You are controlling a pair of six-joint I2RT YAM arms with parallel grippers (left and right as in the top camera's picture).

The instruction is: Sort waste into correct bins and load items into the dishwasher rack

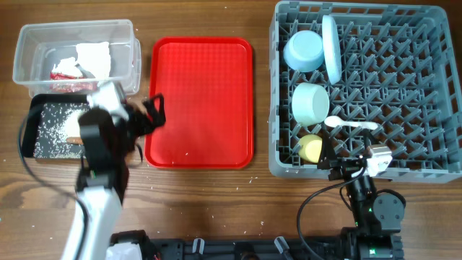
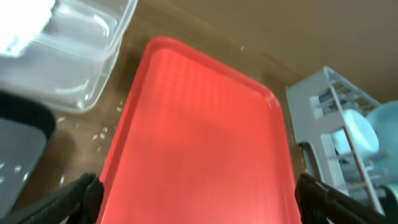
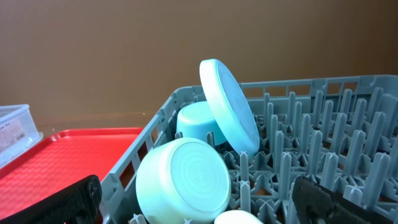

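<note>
the wooden table [image 1: 216, 195] held the loaded dishwasher rack [image 1: 433, 167] at 3 o'clock, waste [image 1: 94, 54] binned at 9 o'clock. left gripper [image 1: 157, 114] and right gripper [image 1: 333, 165] gaped empty; the left, over the red tray [image 1: 209, 101], could clip its rim

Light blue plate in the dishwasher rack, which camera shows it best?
Right wrist view: the light blue plate shows large, its round face visible, standing tilted in the dishwasher rack. Overhead shows it only edge-on, a thin strip. Left wrist shows blurred pale shapes in the rack, too unclear to tell.
</note>
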